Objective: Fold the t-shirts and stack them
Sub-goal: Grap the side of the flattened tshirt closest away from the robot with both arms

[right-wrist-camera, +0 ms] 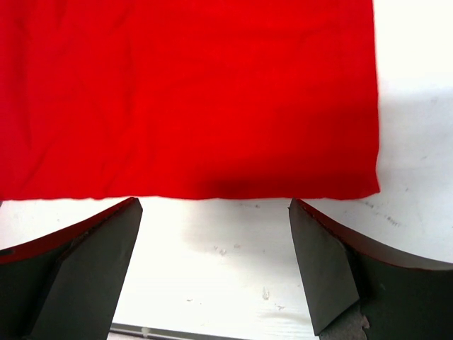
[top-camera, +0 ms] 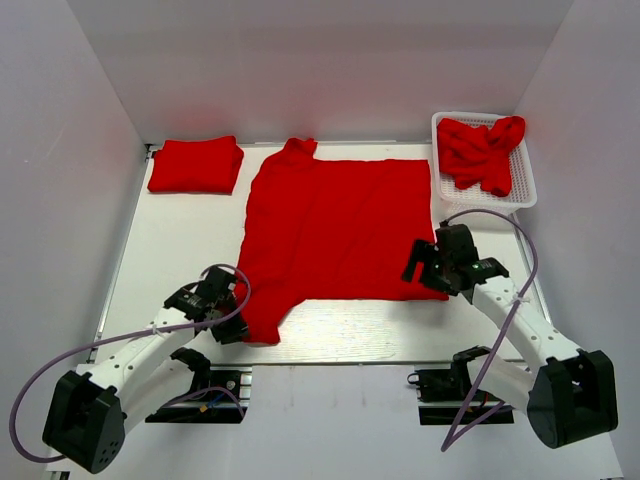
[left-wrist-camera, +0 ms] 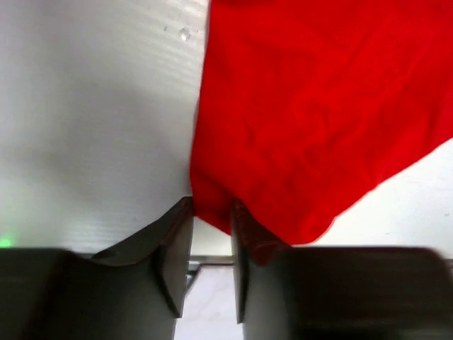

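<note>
A: What is lying on the table (top-camera: 170,240)?

B: The spread shirt (top-camera: 340,225) is taking up most of the middle. It is lying flat, plain bright red with no print and lightly creased. One sleeve is sticking out at the far edge and another is hanging toward the near left corner.

A: And the others?

B: The basket (top-camera: 525,195) is sitting at the far right, holding crumpled shirts (top-camera: 482,152) of the same red. The folded shirt (top-camera: 196,166) is resting at the far left, apart from the spread one.

A: What is the left gripper (left-wrist-camera: 211,212) doing?

B: It is sitting at the near left sleeve. Its jaws are standing only narrowly apart, and the sleeve's edge is dipping into the gap between their tips. I cannot tell whether they are pinching the cloth.

A: And the right gripper (right-wrist-camera: 212,209)?

B: It is hovering at the near right corner with its jaws standing wide apart and nothing between them. The straight side edge is running across just beyond both tips, and the shirt's corner is ending a little past the right-hand finger (right-wrist-camera: 325,269).
</note>
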`<action>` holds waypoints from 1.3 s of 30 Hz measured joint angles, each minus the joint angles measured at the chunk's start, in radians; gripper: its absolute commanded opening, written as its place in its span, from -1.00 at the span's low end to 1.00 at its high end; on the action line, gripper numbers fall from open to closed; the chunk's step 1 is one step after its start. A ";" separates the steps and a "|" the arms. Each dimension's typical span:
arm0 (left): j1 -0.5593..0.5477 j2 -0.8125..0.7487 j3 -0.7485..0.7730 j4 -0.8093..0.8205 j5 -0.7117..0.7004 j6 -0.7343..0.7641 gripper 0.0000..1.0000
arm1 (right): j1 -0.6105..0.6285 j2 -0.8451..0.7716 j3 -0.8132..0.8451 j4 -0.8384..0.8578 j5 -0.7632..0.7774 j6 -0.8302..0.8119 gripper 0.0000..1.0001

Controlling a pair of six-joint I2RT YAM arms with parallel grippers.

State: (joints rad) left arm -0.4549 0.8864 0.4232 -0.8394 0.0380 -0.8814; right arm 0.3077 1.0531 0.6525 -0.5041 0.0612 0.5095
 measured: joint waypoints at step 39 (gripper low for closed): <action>0.000 -0.245 0.334 0.083 0.057 0.286 -1.00 | -0.005 0.114 -0.124 0.085 0.203 0.221 0.65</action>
State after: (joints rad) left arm -0.4553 0.6415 0.7570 -0.7567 0.0952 -0.5953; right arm 0.3023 1.1675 0.5289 -0.4194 0.2646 0.7307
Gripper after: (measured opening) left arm 0.027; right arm 0.827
